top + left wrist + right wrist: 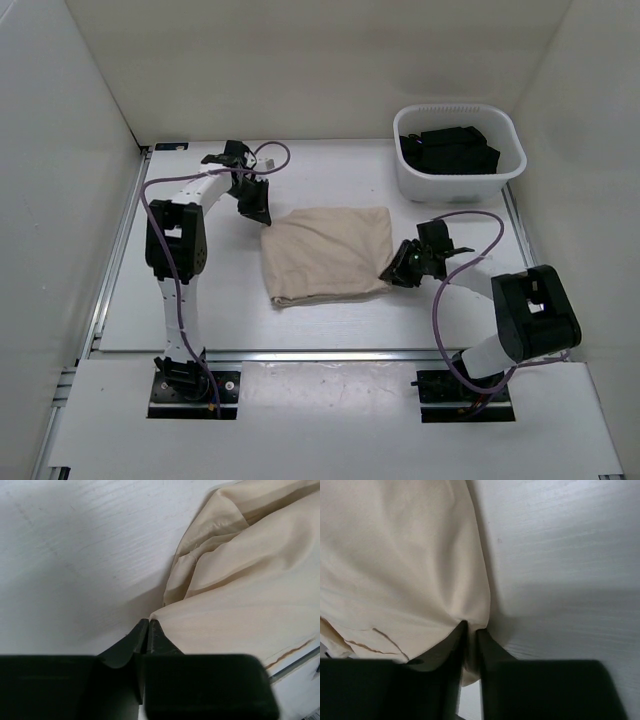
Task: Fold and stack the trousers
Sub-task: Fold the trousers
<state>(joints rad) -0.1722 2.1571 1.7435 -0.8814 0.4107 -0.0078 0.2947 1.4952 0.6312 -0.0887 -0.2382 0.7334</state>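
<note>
The left fingers (127, 647) are pressed tight together at the far left corner of the trousers (325, 255); whether any cloth is caught between them cannot be told. The right fingers (492, 652) are opening on the trousers' near right edge, cloth puckering at their tips. The trousers lie folded in a rough square mid-tabletop (220, 300), between the arms. A white tub (455, 188) stands at the far right.

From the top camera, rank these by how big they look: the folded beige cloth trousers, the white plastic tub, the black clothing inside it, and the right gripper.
1. beige cloth trousers and white plastic tub: about alike, not ranked.
2. black clothing in the tub.
3. right gripper, smallest.
</note>
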